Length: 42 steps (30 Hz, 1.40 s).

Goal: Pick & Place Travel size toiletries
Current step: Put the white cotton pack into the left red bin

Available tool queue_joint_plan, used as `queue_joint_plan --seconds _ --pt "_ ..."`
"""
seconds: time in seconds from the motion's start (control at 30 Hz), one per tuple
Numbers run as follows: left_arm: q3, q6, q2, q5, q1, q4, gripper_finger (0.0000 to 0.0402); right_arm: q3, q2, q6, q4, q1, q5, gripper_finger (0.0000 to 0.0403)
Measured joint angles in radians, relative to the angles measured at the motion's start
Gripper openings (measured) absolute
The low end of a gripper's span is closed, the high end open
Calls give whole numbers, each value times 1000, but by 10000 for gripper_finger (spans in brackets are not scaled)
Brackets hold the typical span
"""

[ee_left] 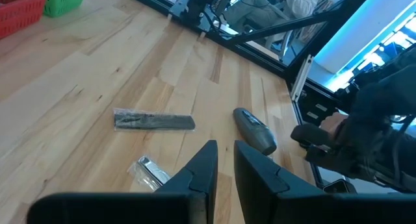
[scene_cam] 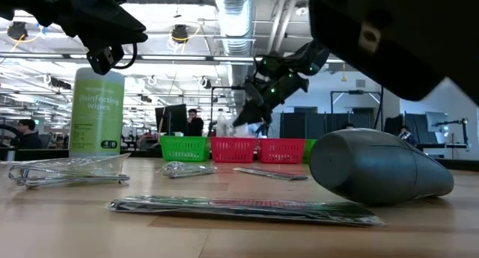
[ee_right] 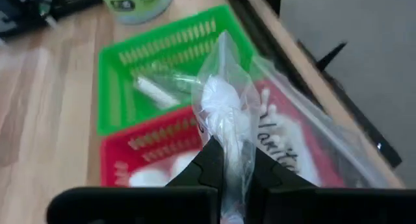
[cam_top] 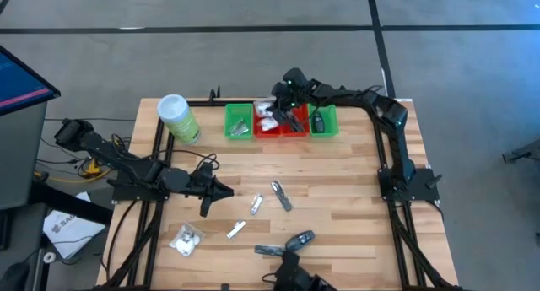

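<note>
- Right gripper (ee_right: 232, 164) had its fingers pinched tight on a clear plastic packet (ee_right: 224, 110) of white stuff, dangling it over a red tray (cam_top: 283, 126) at the table's far edge. Looked lined up for a drop, I'd guess.
- Green tray (ee_right: 149, 87) beside it already held an item.
- Left gripper (ee_left: 224, 160) hovered over the table's left side, fingers nearly together, holding nothing.
- More toiletries lay loose toward the near edge: dark flat sachet (ee_left: 153, 121), grey oblong piece (ee_left: 255, 130), white puffy packet (cam_top: 186, 238).

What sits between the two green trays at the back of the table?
Two red trays sit between the left green tray and right green tray, seen from above; the right tool holds a clear packet over one of them.
</note>
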Motion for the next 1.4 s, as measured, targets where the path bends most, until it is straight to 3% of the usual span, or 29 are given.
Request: queue_joint_plan --seconds 0.13,0.5,0.93,1.17,1.4 --pt "0 0 0 0 1 0 44 -7 9 8 -22 -13 3 21" --pt "0 0 0 -25 1 4 44 -5 5 1 -16 -14 5 84" --pt "0 -3 0 -26 1 5 44 -5 5 0 -16 -13 51 184" --pt "0 -4 0 -26 1 7 44 -6 -9 0 -28 -12 57 193" --pt "0 -4 0 -26 1 8 44 47 -11 -2 -82 -11 57 177"
